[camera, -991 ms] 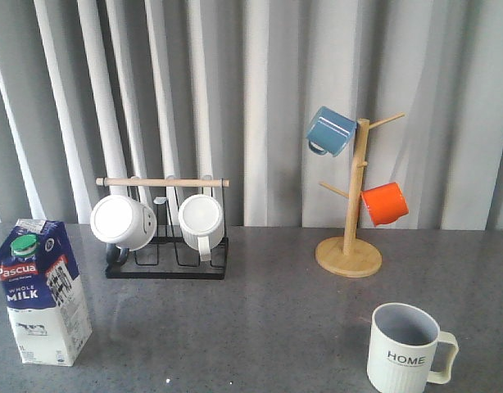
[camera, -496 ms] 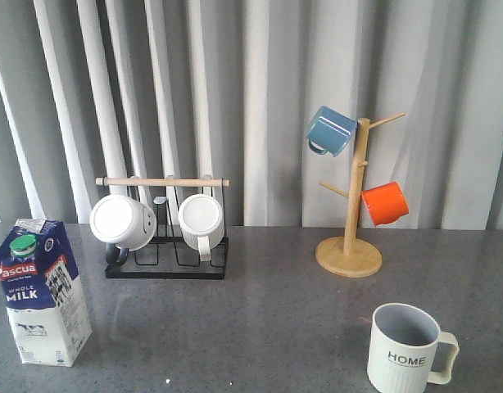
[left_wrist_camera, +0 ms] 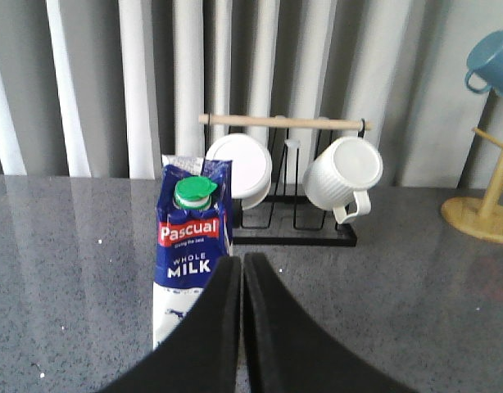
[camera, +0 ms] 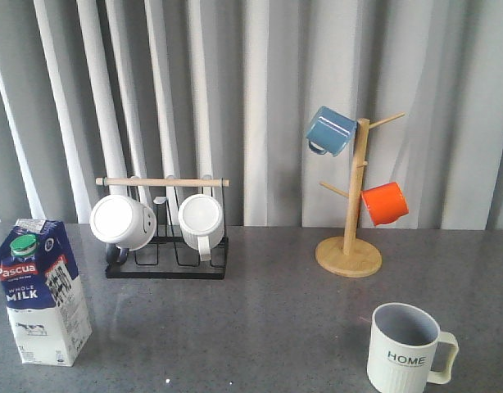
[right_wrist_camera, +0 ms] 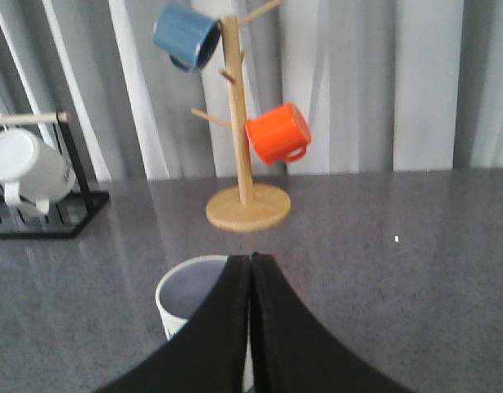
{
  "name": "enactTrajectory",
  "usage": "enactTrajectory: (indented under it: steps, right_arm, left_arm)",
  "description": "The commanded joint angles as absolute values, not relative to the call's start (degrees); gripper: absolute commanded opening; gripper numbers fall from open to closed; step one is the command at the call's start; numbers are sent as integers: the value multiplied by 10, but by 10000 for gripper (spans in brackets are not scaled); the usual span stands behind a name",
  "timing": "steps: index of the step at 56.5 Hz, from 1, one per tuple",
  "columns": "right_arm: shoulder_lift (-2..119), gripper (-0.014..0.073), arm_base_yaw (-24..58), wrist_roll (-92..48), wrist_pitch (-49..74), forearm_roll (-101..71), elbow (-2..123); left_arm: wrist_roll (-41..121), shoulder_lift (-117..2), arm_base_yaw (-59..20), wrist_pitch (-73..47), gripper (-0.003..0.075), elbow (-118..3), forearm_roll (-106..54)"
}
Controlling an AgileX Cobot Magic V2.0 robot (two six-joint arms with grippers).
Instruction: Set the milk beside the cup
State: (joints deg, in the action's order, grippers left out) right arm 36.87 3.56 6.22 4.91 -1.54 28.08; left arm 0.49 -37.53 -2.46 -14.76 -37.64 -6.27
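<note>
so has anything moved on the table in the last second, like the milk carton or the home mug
Nothing visibly changed. The tall white-and-blue milk carton with the green cap stands at the near left of the grey table, and the cream mug lettered HOME sits at the near right, well apart from it. Neither is held; both grippers are shut on nothing.

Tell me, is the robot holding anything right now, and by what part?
Nothing. Both the left hand and right hand are shut on nothing; the milk stands untouched.
</note>
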Motion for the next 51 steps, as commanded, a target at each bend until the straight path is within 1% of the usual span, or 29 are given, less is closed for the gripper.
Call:
enactTrajectory:
  steps: [1, 9, 13, 17, 19, 21, 24, 31, 35, 37, 40, 44, 51]
  right_arm:
    - [395, -5, 32, 57, 13, -7, 302]
    - [406, 12, 32, 56, 14, 43, 303]
    - [407, 51, 32, 56, 14, 70, 303]
    - [407, 111, 32, 57, 14, 84, 303]
    - [407, 150, 32, 57, 14, 86, 303]
    - [407, 196, 32, 57, 14, 88, 303]
    - [407, 281, 32, 57, 14, 88, 303]
    - [411, 486, 32, 57, 13, 88, 303]
    - [419, 575, 32, 57, 13, 88, 303]
    - [422, 606, 32, 57, 12, 88, 303]
    - [422, 636, 32, 59, 12, 88, 303]
    - [422, 642, 32, 61, 9, 86, 303]
    - [422, 626, 32, 61, -4, 77, 303]
  left_arm:
    - [6, -395, -30, -111, -6, -397, -69]
    - [7, -412, -30, -108, -3, -397, -68]
    - [7, -415, -30, -100, 13, -397, -68]
    - [7, -422, -30, -95, 52, -397, -68]
    - [7, -425, -30, -90, 82, -397, -68]
    - [7, -427, -30, -86, 129, -397, -68]
    - [7, -430, -30, -81, 196, -397, -68]
    - [7, -440, -30, -67, 407, -397, -69]
    - [7, -445, -30, -57, 522, -397, -69]
    - [7, -445, -30, -55, 562, -397, -69]
    - [7, -448, -30, -56, 610, -397, -69]
    - [7, -448, -30, -58, 641, -397, -69]
    - [7, -448, -30, -59, 638, -397, -69]
